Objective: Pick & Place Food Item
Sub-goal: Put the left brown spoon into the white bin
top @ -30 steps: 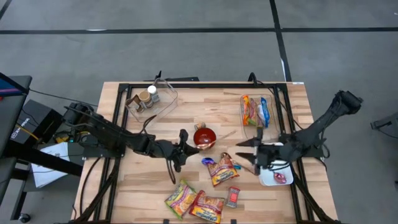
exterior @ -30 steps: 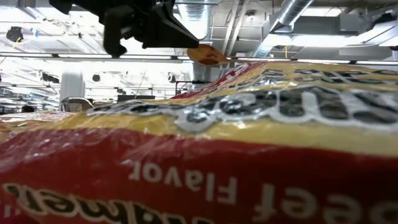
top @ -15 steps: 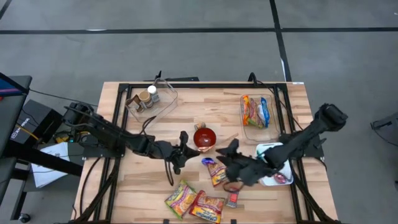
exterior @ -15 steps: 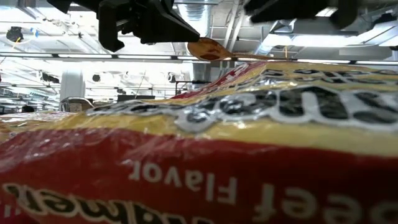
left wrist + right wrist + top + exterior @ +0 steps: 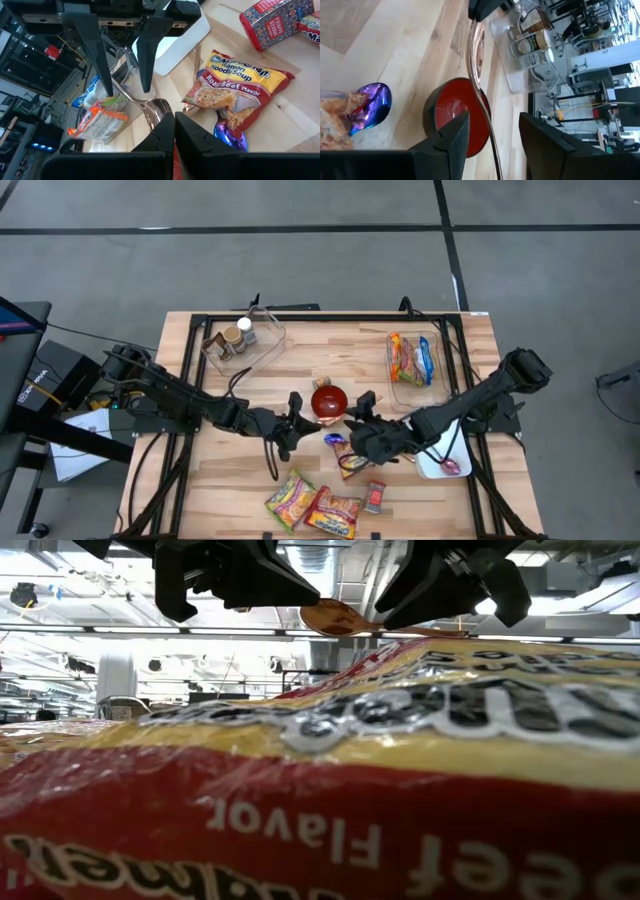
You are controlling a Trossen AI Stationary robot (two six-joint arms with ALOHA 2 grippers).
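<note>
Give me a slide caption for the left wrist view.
Left gripper holds a spoon toward the open right gripper, beside a ramen packet.

we see bare wood along the table's (image 5: 330,345) far middle, between the clear bin of jars (image 5: 243,340) and the clear bin of snack packets (image 5: 411,359). mid-table is crowded: the red bowl (image 5: 329,401), the left gripper (image 5: 297,417) and right gripper (image 5: 361,423) flank it closely. ramen packets (image 5: 313,506) block the near edge.
</note>
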